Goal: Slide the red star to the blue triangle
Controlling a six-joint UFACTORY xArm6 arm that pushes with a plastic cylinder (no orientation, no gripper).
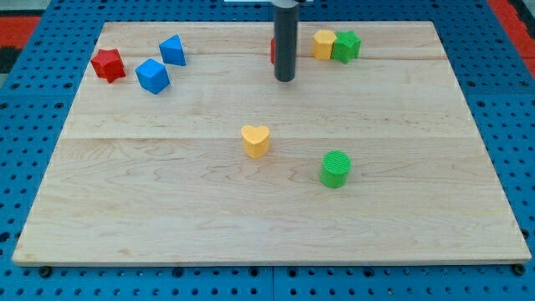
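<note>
Eight small blocks show on the pale wooden board (267, 209), and the one that matters to you, the red star-shaped block (108, 64), lies well off toward the view's left of my tip (285, 79), at nearly the same height in the view. There are no fingers on this arm to open or close: it ends in a plain dark rod, and its lower end rests near the board's top middle, holding nothing. A red block (272, 50) of unclear shape hides mostly behind the rod, just beside it. The blue triangular block (173, 50) sits between my tip and the star, slightly toward the view's top, with a chunkier blue block (153, 75) just below it and nearer the star. Your push must therefore start from the star's far, left side, so I judge the tip has to travel round both blue pieces first. Off to the tip's right sit a yellow block (324, 43) touching a green block (345, 46); toward the view's bottom lie a yellow heart-shaped block (256, 140) and a ribbed green cylinder (336, 169). All look like plastic pieces on matte wood grain.
</note>
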